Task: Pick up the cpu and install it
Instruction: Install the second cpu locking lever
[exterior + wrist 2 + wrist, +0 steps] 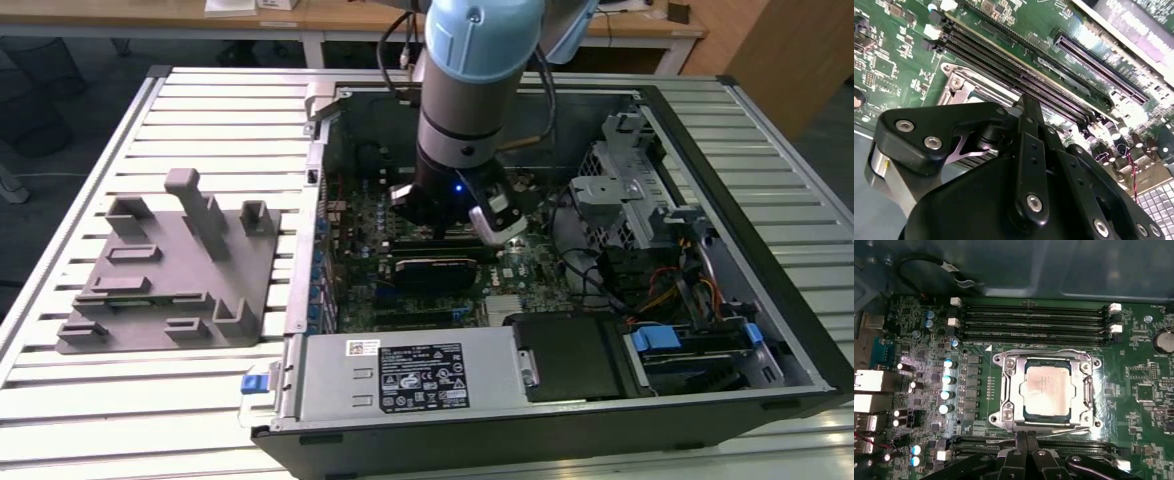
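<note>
Jaws look pinched together, empty, in first wrist view: gripper [1026, 440] just beside socket [1046, 390], cpu [1048, 388] seated flat inside. Exterior view: arm [461, 150] down in case [561, 270] over board.

One chip [1047, 389] sits in one socket frame [1004, 390] on one green board [1134, 405]. Beside that frame run four long memory slots [1029, 320] on one side. One grey block [167, 275] lies outside the case [747, 120].
</note>
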{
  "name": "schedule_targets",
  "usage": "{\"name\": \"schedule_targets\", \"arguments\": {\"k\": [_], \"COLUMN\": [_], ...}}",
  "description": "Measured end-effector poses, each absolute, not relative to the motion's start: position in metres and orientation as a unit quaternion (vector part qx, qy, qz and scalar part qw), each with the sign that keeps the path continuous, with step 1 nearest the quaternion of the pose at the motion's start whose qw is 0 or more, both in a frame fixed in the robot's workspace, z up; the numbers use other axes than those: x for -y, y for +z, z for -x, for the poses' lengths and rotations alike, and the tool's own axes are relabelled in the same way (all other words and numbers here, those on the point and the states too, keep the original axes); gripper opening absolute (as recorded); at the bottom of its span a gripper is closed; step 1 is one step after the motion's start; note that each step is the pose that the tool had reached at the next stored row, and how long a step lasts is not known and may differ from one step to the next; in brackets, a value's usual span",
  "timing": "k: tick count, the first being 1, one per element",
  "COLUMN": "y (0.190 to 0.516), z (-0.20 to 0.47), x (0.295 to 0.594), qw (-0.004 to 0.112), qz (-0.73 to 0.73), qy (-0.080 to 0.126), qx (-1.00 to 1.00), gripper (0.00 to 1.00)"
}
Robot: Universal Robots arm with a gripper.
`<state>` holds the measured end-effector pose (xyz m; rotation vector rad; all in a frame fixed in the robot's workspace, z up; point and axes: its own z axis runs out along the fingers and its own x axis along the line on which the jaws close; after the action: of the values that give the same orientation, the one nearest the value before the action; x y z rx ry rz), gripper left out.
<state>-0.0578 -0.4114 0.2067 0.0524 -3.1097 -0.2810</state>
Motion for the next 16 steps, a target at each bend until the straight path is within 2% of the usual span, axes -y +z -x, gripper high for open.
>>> {"name": "schedule_targets", "arguments": {"k": [16], "y": [0.2008], "z": [0.0661], "x": [0.4206], "qw": [0.009], "qz": [-0.017], "qy": [-0.122], "qx": [0.992], "gripper": [0.11]}}
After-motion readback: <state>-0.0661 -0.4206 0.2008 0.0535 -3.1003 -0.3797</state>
